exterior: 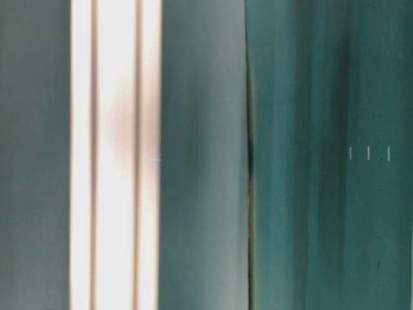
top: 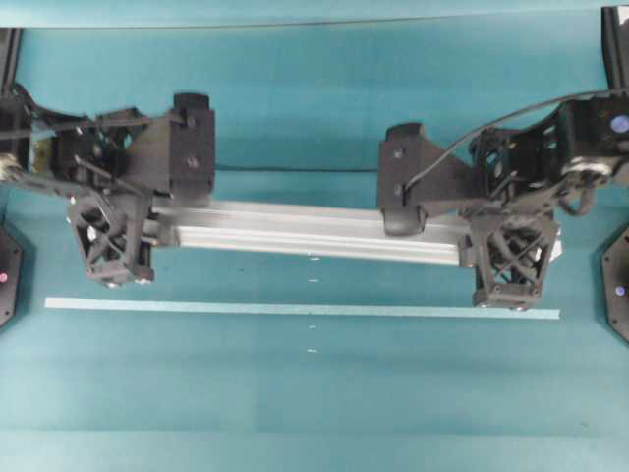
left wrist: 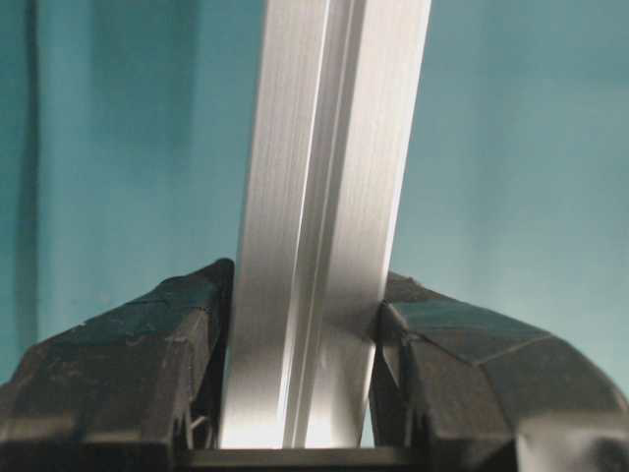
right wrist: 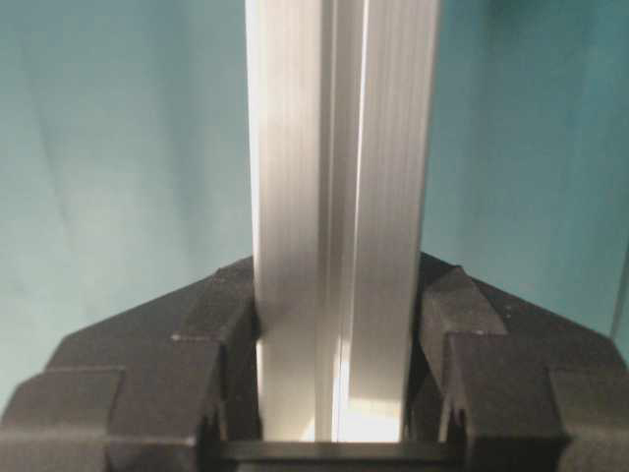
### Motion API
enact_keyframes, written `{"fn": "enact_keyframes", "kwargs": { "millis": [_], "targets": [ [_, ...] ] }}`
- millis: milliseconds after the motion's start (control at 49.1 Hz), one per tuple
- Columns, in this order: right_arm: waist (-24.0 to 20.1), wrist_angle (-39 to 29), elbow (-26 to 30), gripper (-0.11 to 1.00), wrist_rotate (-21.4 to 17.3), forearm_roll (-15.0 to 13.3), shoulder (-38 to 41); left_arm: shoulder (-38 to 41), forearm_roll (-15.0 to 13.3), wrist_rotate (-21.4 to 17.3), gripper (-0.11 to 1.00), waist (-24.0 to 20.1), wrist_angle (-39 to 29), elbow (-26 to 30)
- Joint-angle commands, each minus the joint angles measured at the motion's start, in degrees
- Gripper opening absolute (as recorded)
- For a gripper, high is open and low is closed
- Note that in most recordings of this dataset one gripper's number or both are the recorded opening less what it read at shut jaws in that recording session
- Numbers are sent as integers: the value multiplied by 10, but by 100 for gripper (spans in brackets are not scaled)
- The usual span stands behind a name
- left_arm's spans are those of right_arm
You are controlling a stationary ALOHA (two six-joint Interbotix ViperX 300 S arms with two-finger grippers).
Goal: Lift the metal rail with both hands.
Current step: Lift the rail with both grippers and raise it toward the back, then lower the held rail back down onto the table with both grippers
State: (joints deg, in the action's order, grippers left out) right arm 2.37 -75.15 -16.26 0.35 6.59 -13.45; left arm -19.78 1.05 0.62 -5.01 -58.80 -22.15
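Overhead view: metal rail (top: pixel 310 232) is held level across mid-frame, above teal table (top: pixel 314 393). Its 9 o'clock end is clamped by L gripper (top: pixel 116 208), 3 o'clock end by R gripper (top: pixel 511 228). Pale tape strip (top: pixel 295 308) is seen toward 6 o'clock.

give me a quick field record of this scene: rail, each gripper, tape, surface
rail: metal rail, silver, grooved, lying across the overhead view, slightly tilted
left gripper: left gripper shut on the rail near its left end, a finger on each side
right gripper: right gripper shut on the rail near its right end
tape: pale tape strip flat on the surface, apart from the rail
surface: teal tabletop
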Motion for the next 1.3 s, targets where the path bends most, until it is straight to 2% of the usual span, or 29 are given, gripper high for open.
{"fn": "enact_keyframes", "kwargs": {
  "millis": [0, 183, 427, 773, 1058, 1282],
  "targets": [
    [-12, -2, 49, 37, -8, 11, -12, -13, 3, 5, 32, -13, -8, 61],
    [-12, -61, 95, 37, -22, 6, -18, -11, 3, 5, 32, -13, -56, 115],
    [-12, -128, 165, 37, -31, -13, -16, -8, 3, 6, 32, -13, -112, 173],
    [-12, -203, 258, 37, -33, -13, 4, 10, 3, 10, 32, -10, -206, 259],
    [-11, -203, 250, 37, -33, -14, 7, 18, 3, 12, 32, -11, -222, 272],
    [-11, -201, 224, 37, -33, -21, 7, 18, 3, 16, 32, -11, -213, 245]
  ]
}}
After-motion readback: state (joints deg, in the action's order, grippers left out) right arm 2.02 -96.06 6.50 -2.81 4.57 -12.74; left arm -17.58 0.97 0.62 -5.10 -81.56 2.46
